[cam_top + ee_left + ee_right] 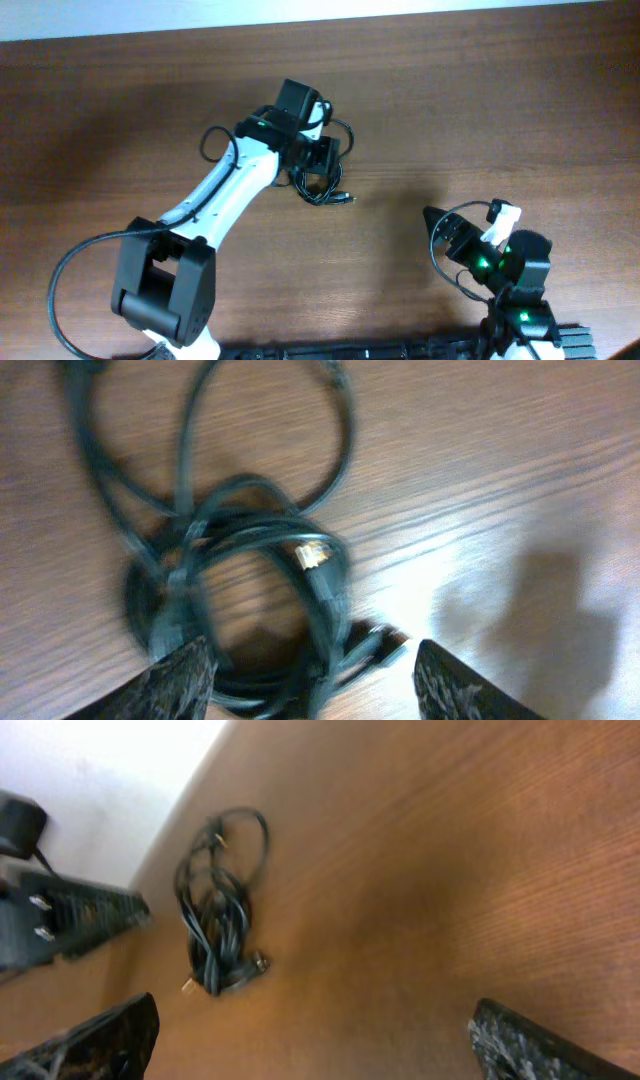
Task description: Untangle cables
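A tangled bundle of dark cables (325,178) lies on the brown table near the middle. It fills the left wrist view (240,560), blurred, with a small gold-tipped plug (312,555) in the knot. My left gripper (322,158) is open just above the bundle, its fingers (310,685) either side of the lower loops. My right gripper (445,232) is open and empty at the right, well apart from the cables. The right wrist view shows the bundle (215,915) far ahead between its fingers (310,1040).
The brown wooden table (500,100) ends at a white far edge (120,780). A dark arm part (60,910) stands left of the bundle in the right wrist view. The arm bases sit at the front edge.
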Motion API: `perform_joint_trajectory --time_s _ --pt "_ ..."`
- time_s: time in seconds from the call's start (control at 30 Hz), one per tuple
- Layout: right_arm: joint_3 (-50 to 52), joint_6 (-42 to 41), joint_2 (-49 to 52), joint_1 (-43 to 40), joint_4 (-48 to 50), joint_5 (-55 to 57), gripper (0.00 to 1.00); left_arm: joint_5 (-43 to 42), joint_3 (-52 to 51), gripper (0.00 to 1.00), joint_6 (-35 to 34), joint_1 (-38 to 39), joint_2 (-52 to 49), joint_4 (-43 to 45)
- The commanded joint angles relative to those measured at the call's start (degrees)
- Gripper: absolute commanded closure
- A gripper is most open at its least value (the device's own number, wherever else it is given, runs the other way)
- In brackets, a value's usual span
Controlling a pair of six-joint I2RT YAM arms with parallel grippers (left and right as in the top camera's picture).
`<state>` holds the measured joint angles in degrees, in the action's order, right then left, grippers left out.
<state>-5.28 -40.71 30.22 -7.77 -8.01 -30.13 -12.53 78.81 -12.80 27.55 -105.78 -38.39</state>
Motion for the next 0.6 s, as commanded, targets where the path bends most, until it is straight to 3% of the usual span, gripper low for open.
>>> perform_joint_trajectory --time_s 0.0,0.07,0.1,0.13,0.2,0.23,0.33,0.4,0.47,0.57 --pt "-11.47 6.75 7.02 0.42 -6.32 -1.38 0.01 -2.69 -0.17 0.31 -8.28 3.43 -2.36 3.28" --pt "-17.57 6.84 11.13 0.42 -10.71 -4.66 0.02 1.57 -0.15 0.24 -8.13 4.24 -2.82 4.35" --pt "-20.26 6.78 13.66 0.42 -10.14 -12.35 0.01 5.53 0.87 0.23 -6.36 3.67 -2.75 4.07" --pt "-20.83 6.84 14.60 0.42 -9.40 -17.03 0.02 8.13 3.23 0.19 -5.53 2.01 -2.75 1.81" --pt "-20.90 10.64 16.76 0.96 -3.61 -21.40 0.01 10.45 8.26 0.01 -5.60 -1.86 -2.73 -4.46" --pt "-21.62 12.59 17.88 1.64 -2.62 -20.85 0.01 10.43 10.71 0.01 -5.60 -3.91 -2.73 -7.43" --pt "-29.73 19.15 24.83 6.78 -7.93 -10.64 0.00 10.45 17.70 0.01 -5.60 -9.99 -2.47 -16.11" --pt "-45.13 29.09 37.62 19.47 -21.73 11.80 0.01 10.40 19.06 0.01 -6.05 -17.14 1.29 -19.41" --pt "-49.72 31.12 44.68 25.05 -21.94 15.82 0.03 10.38 19.06 0.01 -6.05 -20.50 3.50 -21.05" --pt "-51.80 31.47 56.85 31.52 -13.97 15.80 0.12 10.40 19.06 0.01 -7.32 -24.52 4.90 -24.70"
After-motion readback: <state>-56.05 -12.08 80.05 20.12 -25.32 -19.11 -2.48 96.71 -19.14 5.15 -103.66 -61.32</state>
